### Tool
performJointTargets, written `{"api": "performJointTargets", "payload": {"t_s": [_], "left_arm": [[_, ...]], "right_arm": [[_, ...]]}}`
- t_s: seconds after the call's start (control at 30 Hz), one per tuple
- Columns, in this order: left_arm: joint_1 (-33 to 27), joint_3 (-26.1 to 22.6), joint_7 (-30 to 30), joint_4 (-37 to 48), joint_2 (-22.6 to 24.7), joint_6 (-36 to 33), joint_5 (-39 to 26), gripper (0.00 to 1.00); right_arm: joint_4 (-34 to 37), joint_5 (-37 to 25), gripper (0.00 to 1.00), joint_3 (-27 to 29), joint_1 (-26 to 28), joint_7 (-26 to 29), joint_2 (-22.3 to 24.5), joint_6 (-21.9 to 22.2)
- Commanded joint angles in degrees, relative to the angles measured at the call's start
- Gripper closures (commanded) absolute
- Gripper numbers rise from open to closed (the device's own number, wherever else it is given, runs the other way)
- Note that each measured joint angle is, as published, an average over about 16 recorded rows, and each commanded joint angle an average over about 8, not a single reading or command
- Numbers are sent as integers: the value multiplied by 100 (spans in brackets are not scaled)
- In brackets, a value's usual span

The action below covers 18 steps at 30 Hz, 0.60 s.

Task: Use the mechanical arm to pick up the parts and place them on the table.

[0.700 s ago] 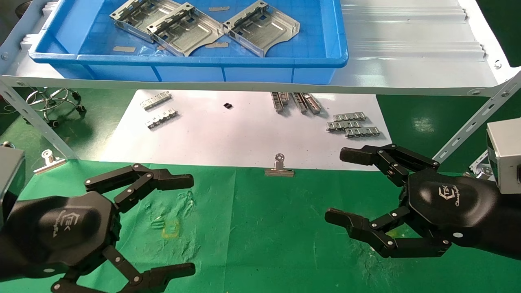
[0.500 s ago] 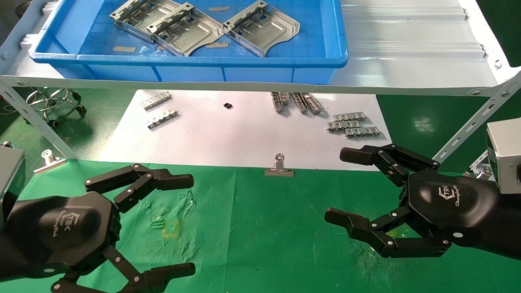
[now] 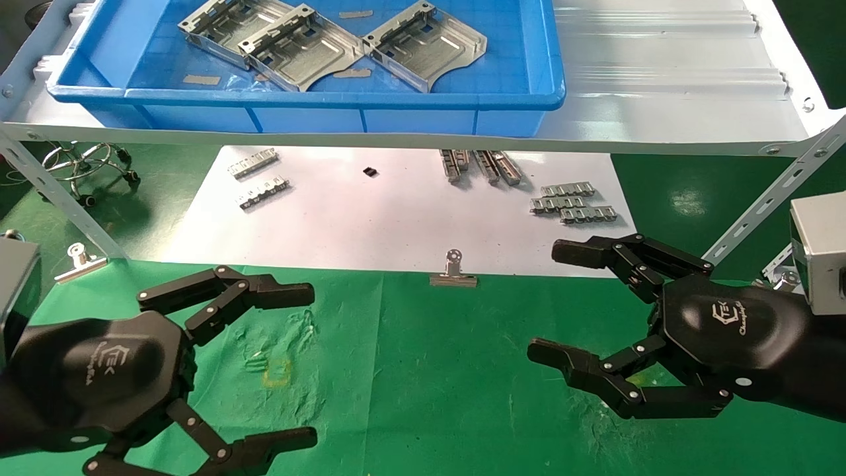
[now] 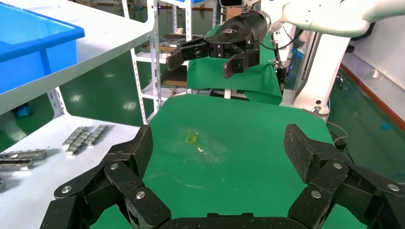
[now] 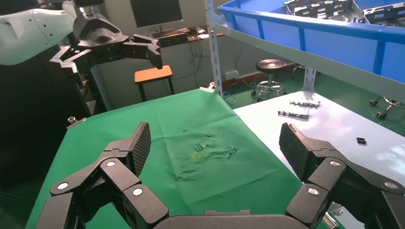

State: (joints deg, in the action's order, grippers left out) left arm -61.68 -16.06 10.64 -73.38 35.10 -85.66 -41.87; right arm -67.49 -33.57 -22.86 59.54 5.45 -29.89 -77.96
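Both end effectors, left (image 3: 218, 367) and right (image 3: 598, 317), spread wide over tabletop (image 3: 423, 370), empty; parts (image 3: 330, 39) untouched in bin (image 3: 304, 99), awaiting reach.

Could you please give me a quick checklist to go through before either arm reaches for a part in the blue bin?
1. Left gripper empty, jaws open: ok.
2. Right gripper empty, jaws open: ok.
3. Parts available: ok, three lie in the blue bin on the white shelf.
4. Parts separate: not ok, the two left ones overlap.
5. Bare green table between the grippers for placing: ok.
6. Shelf edge in the way: cannot tell; both grippers hang over the table, nearer the robot than the shelf.
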Motion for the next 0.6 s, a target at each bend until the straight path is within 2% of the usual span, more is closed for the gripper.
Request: {"api": "performJointTargets", "payload": {"t_s": [0.03,0.4,0.6], "left_arm": [[0,0,0,0,0,0,0,0],[0,0,0,0,0,0,0,0],[1,1,1,-2,-1,0,0,0]], "right_arm": [[0,0,0,0,0,0,0,0],[0,0,0,0,0,0,0,0],[0,0,75,0,0,0,0,0]]}}
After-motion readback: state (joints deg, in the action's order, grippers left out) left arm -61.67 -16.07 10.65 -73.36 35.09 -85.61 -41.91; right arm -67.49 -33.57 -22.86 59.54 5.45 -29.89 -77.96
